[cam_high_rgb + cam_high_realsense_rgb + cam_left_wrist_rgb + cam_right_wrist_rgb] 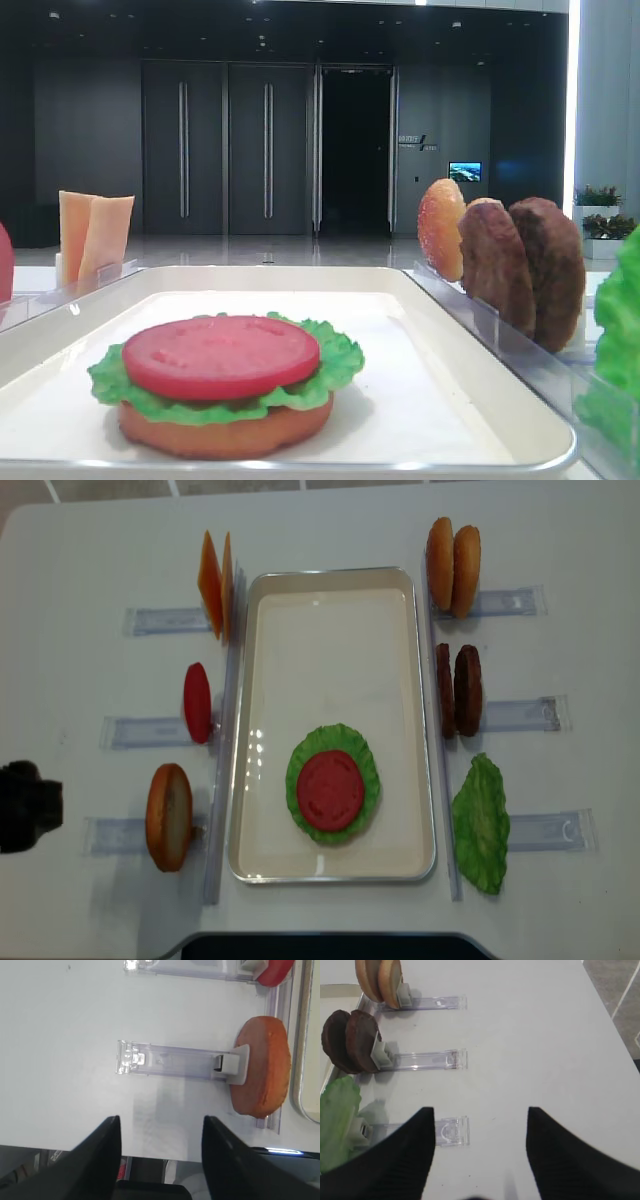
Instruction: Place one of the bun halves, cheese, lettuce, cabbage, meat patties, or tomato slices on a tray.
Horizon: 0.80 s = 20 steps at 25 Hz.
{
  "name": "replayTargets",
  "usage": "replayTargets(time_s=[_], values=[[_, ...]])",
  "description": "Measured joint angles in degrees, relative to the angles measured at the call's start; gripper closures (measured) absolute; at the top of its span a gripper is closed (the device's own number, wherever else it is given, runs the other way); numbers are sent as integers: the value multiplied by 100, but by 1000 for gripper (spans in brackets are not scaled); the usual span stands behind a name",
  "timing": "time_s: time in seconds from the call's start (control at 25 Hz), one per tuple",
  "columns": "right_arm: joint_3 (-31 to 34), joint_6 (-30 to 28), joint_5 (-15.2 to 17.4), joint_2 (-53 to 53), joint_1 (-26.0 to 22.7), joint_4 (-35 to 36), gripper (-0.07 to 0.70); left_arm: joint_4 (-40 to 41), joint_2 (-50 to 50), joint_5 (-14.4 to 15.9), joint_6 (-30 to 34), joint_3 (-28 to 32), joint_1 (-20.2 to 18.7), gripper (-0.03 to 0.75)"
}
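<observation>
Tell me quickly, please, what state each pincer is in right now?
Left pincer: open, holding nothing, above bare table.
Right pincer: open, holding nothing.

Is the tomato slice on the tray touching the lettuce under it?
Touching. The high exterior view shows the tomato slice lying flat on the lettuce, no gap between them.

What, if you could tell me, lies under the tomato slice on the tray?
Under the tomato slice sits a ruffled lettuce leaf, and below that a bun half resting on the tray. The bun's top face is covered, so anything between leaf and bun cannot be seen.
</observation>
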Motion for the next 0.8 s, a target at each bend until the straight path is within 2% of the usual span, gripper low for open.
replayTargets(time_s=[0.24, 0.52, 0.8], values=[[0, 0, 0, 0, 0, 0, 216, -11, -1165, 89, 93, 400, 0, 316], [0, 0, 0, 0, 0, 0, 216, -506, -2461, 89, 1012, 680, 0, 316], [0, 0, 0, 0, 0, 0, 216, -595, -3445, 84, 1092, 891, 0, 316]])
